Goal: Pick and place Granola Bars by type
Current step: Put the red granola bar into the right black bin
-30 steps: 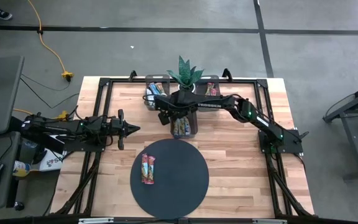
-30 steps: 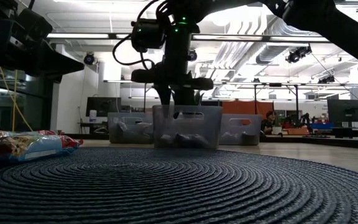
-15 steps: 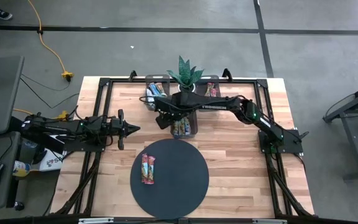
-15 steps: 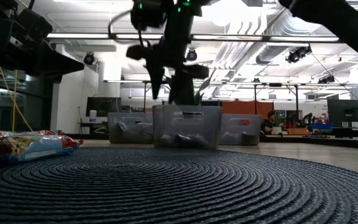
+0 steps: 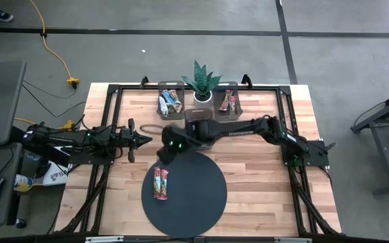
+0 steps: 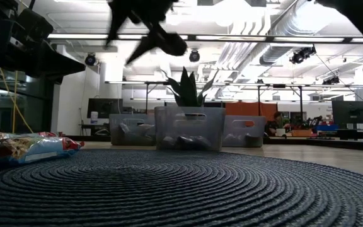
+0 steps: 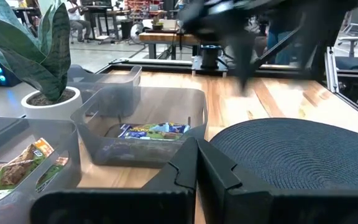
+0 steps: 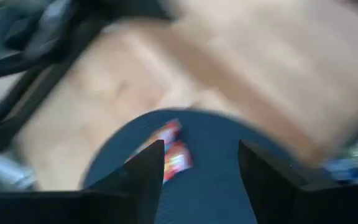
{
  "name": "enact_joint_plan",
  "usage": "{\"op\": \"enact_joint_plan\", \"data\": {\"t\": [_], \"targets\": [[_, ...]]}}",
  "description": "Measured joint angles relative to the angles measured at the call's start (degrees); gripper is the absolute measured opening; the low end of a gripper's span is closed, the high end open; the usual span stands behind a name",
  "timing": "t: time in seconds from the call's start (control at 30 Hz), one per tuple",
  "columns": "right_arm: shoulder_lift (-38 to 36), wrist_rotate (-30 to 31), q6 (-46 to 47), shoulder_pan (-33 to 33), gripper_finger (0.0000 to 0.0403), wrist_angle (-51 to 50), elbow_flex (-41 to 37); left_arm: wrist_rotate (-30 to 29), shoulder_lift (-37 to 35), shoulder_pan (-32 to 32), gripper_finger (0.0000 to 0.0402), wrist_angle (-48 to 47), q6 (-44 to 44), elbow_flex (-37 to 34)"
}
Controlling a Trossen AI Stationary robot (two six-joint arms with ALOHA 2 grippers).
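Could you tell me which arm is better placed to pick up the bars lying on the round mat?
Probably the right. The right gripper hangs open just above the mat, with the red-wrapped bars ahead of its fingers. The left gripper is shut, off the mat.

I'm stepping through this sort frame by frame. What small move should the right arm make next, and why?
Probably lower the right gripper, open and empty, onto the granola bars lying on the dark round mat, since it hangs just above them.

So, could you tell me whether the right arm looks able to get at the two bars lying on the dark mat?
Probably yes: the right pincer is open above the mat, the bars lie uncovered just ahead, and nothing stands between.
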Motion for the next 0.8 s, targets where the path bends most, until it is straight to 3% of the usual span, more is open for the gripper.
{"op": "enact_joint_plan", "data": {"t": [0.23, 0.53, 0.8], "targets": [[0.2, 1.3, 3.5, 7.3, 0.0214, 4.7, 0.0, 0.0, 0.0, 0.0, 0.0001, 0.0, 0.0, 0.0], [3.0, 12.5, 16.2, 15.9, 0.0250, 5.5, 0.0, 0.0, 0.0, 0.0, 0.0001, 0.0, 0.0, 0.0], [9.4, 18.4, 26.8, 18.3, 0.0260, 12.2, 0.0, 0.0, 0.0, 0.0, 0.0001, 0.0, 0.0, 0.0]]}}
